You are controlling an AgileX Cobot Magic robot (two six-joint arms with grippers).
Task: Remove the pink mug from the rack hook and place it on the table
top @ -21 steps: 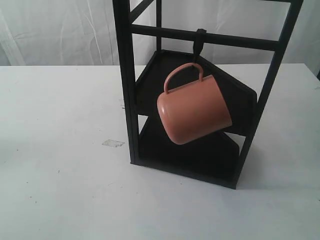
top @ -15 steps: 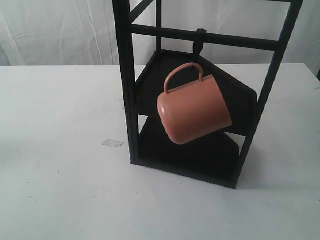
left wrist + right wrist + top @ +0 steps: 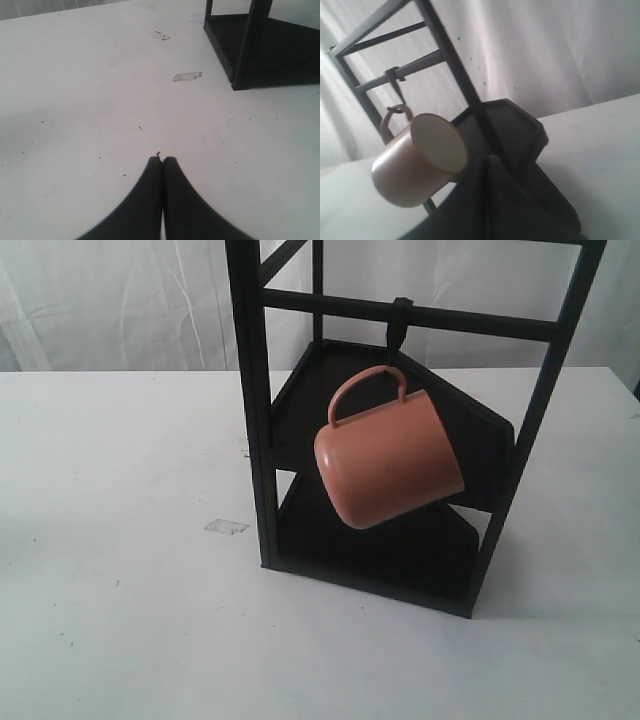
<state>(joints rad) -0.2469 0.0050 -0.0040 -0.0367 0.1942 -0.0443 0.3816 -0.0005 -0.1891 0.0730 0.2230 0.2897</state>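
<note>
White table (image 3: 120, 620) carrying a tall black rack (image 3: 250, 440). The pink mug (image 3: 390, 465) hangs tilted from the rack hook (image 3: 400, 325), ahead of the closed right gripper (image 3: 486, 162), mouth toward it, untouched. The left gripper (image 3: 162, 160), also closed, sits low over the table.

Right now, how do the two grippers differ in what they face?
The left gripper points at the table, the right gripper at the open mouth of the pink mug. The left gripper's view catches the rack only at its foot; the right gripper's shows the hook and upper bars. Both are shut, holding nothing.
</note>
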